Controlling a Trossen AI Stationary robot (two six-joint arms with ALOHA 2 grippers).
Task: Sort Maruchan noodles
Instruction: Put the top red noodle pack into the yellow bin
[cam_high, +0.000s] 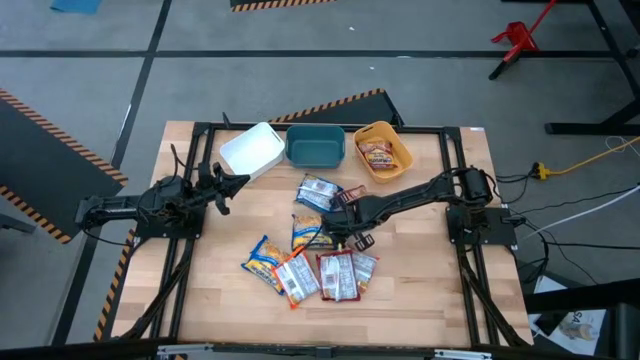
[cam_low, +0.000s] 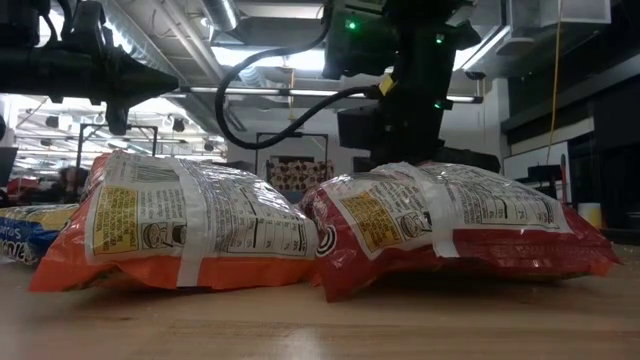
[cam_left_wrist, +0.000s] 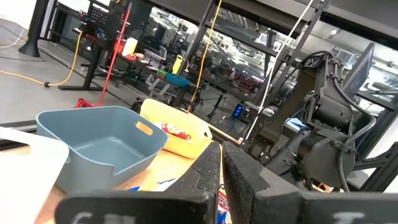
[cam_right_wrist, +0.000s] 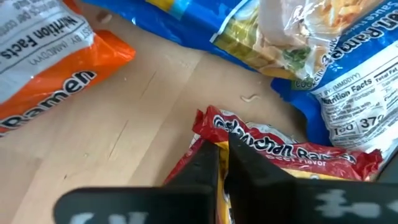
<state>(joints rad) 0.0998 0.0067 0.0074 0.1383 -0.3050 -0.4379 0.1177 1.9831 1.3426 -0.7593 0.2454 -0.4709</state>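
Note:
Several Maruchan noodle packets lie flat on the wooden table: blue ones (cam_high: 318, 192) (cam_high: 308, 232), orange ones (cam_high: 264, 259) (cam_high: 295, 279) and red ones (cam_high: 337, 275) (cam_high: 363, 268). One more red packet (cam_high: 378, 155) lies in the orange bin (cam_high: 400, 143). My right gripper (cam_high: 346, 228) reaches over the middle of the pile and is shut on a red packet (cam_right_wrist: 292, 155). My left gripper (cam_high: 238, 183) hovers shut by the white bin (cam_high: 252, 150) and holds nothing. The low view shows an orange packet (cam_low: 180, 230) and a red packet (cam_low: 450, 225) up close. My right gripper (cam_right_wrist: 222, 149) pinches the red packet by the sealed edge of one short end (cam_right_wrist: 208, 124), between its two fingers. The fingers come slanting down from above. The rest of the packet (cam_right_wrist: 311, 158) lies on the table beside a blue packet (cam_right_wrist: 348, 99).
White, teal (cam_high: 315, 146) and orange bins stand in a row along the table's far edge. The teal bin (cam_left_wrist: 106, 140) and orange bin (cam_left_wrist: 180, 134) show past my left fingers. Bare wood lies at the table's near left and right corners.

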